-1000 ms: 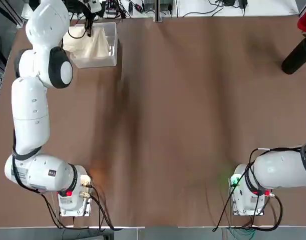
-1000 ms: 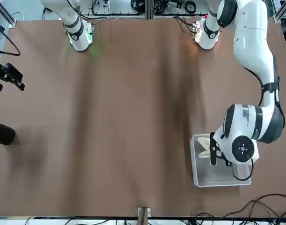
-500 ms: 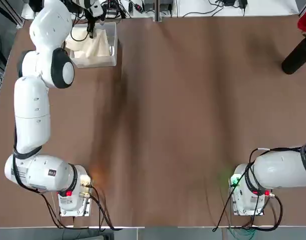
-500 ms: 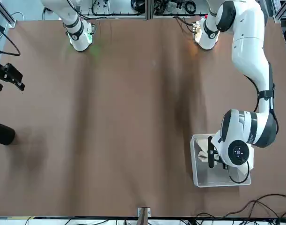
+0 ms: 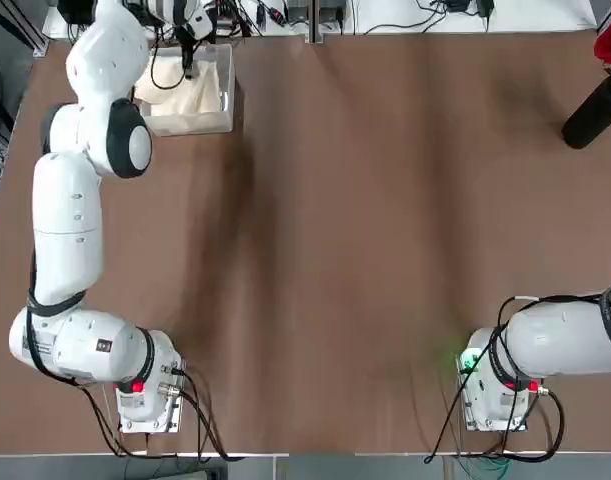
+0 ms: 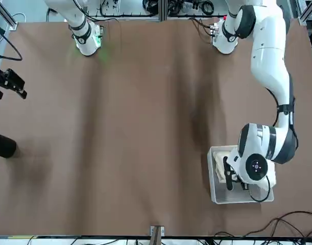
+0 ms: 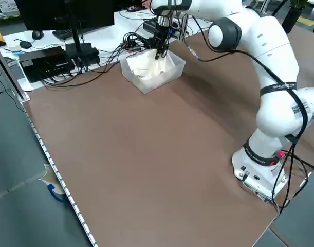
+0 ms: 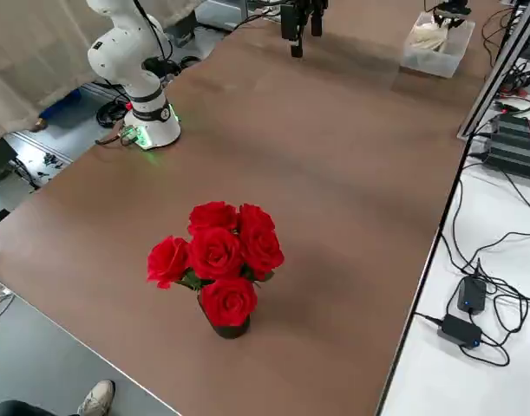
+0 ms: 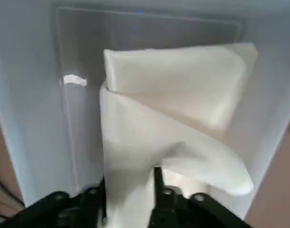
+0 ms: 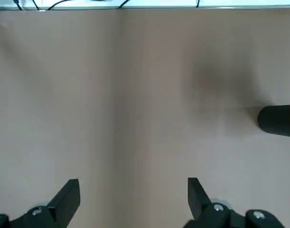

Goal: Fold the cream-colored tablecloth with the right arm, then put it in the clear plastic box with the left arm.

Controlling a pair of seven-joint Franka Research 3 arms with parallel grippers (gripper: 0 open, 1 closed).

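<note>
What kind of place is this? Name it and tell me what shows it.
Probably a robotics lab or test station: two white robot arms, the left and the right, share one brown table, with a monitor behind.

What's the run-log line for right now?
left gripper: open, at cloth | cloth: folded over, in clear box | right gripper: idle over table, open
</note>
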